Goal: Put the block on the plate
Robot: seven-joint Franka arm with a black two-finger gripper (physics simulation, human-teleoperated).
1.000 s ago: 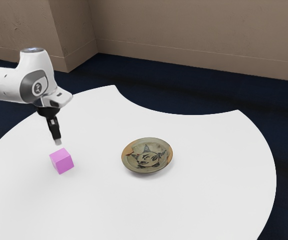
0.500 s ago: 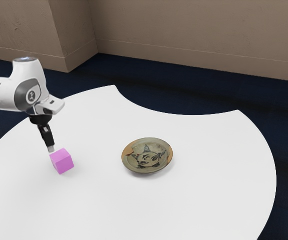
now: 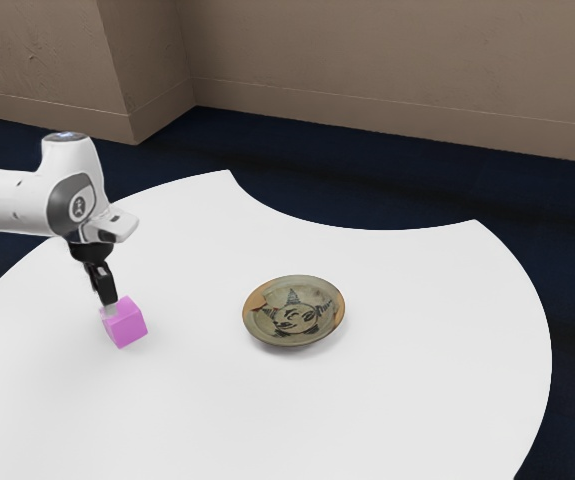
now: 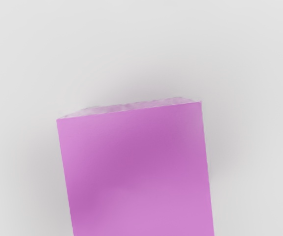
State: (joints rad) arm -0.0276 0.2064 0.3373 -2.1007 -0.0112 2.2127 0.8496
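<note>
A brown wall (image 3: 387,70) is rising behind a dark blue floor (image 3: 387,180), and in front a white tabletop (image 3: 217,400) is spreading, its far edge curving inward between two corners. Toward the exterior view's left, the wall is forming a corner that is standing forward.

The white and grey robot arm (image 3: 22,200) is reaching in from the exterior view's left, and its black end effector (image 3: 109,306) is pointing down, with a small slant. The lower end of it is meeting the upper edge of the pink block (image 3: 127,328), on the side toward the arm. Whether the end effector is being open or closed, I am not able to tell.

The pink block is resting on the tabletop, apart from the plate. In the wrist view, its flat top face is looking to the camera, and a soft darker shade is crossing it.

The round ceramic plate (image 3: 294,315) is lying farther toward the exterior view's right. It is carrying a dark drawing of a face on grey-green glaze, and orange-brown areas are showing at its rim.
</note>
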